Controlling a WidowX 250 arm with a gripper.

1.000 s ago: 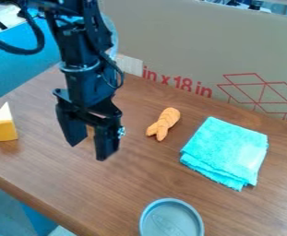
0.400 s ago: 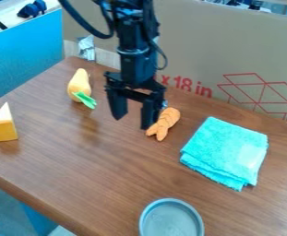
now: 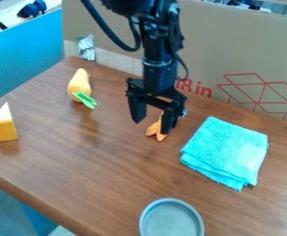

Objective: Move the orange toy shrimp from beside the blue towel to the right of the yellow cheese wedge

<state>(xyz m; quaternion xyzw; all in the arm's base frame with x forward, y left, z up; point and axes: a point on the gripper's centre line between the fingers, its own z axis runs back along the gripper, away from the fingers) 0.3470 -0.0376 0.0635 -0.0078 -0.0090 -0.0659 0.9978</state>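
"How does the gripper (image 3: 152, 125) stand?"

"Open, fingers spread and pointing down, to the left of the cloth (image 3: 224, 150) as the camera sees it."

"Is anything between the fingers?"

"The orange toy (image 3: 152, 129) is right by them, left of the cloth. The finger nearer the cloth covers much of it, and its forked end shows in the gap. I can't tell whether they touch."

"And the cloth itself?"

"Turquoise, folded into a pad, flat on the table (image 3: 96, 179)."

"What's out past the toy?"

"Well to the left of the cloth and farther back lies a yellow toy (image 3: 78, 85), its green leaves toward the camera. The cheese (image 3: 4, 131) is farther left of the cloth, near the table's edge, white above and yellow-orange below."

"Anything closer to the camera?"

"A round grey dish (image 3: 170, 200), nearer than the cloth and to its left, cut off by the bottom of the view."

"And behind?"

"Behind the cloth stands cardboard (image 3: 244, 46) with red print. A blue panel (image 3: 22, 60) rises far to the cloth's left."
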